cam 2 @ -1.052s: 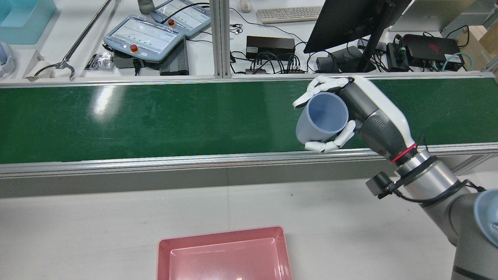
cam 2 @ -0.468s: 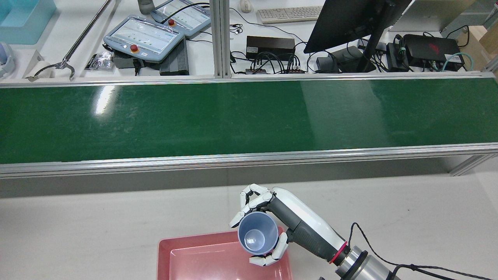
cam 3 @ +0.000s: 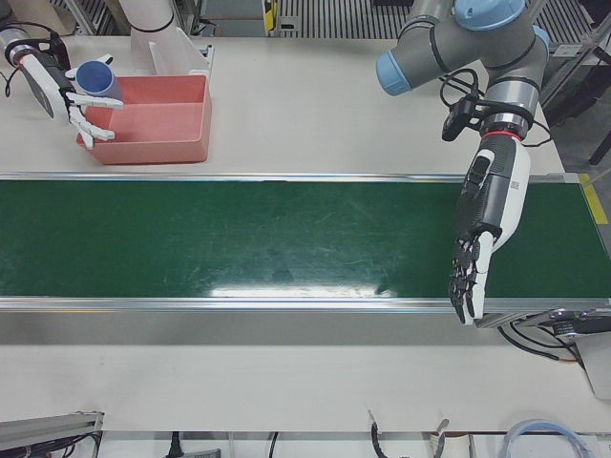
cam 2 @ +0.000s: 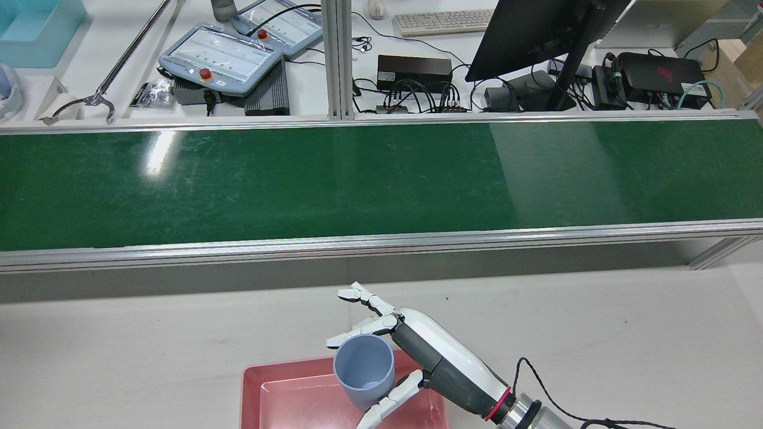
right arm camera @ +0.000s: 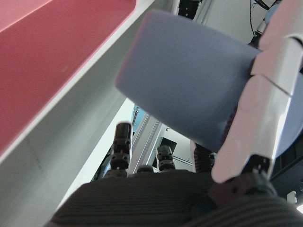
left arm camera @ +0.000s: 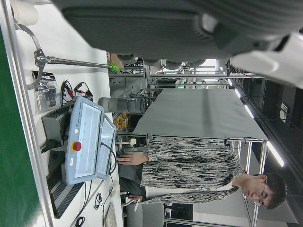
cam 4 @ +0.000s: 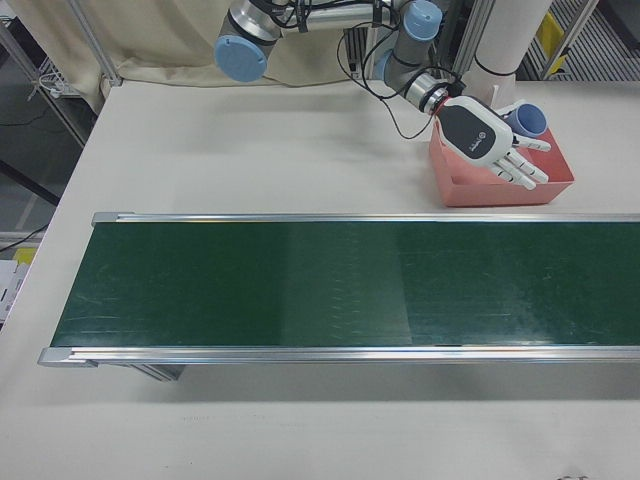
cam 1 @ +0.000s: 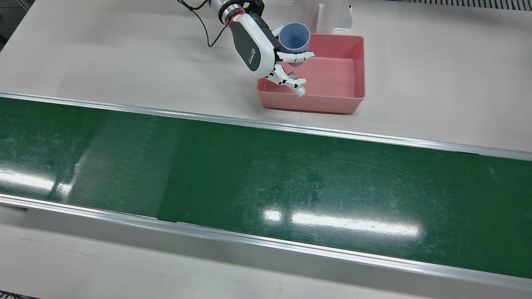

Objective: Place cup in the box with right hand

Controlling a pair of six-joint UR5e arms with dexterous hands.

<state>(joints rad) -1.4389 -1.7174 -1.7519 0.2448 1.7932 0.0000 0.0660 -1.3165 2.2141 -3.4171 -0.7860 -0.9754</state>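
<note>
The pale blue cup (cam 2: 363,372) stands roughly upright over the right end of the pink box (cam 2: 298,393), open end up. My right hand (cam 2: 429,357) is beside it with fingers spread straight; only the thumb lies against the cup's side. The front view shows the cup (cam 1: 294,38) at the box's (cam 1: 332,74) back left corner beside the right hand (cam 1: 257,45). The right hand view shows the cup (right arm camera: 189,90) close against the thumb. My left hand (cam 3: 477,248) hangs open and empty over the belt's end, far from the box.
The green conveyor belt (cam 2: 238,185) runs across the table between the box and the operators' desk. Teach pendants (cam 2: 220,56), a monitor (cam 2: 536,30) and cables lie beyond it. A white pedestal (cam 1: 332,16) stands just behind the box.
The right hand carried the cup from above the belt back to the pink box. Its fingers then opened off the cup, and the cup turned more upright.
</note>
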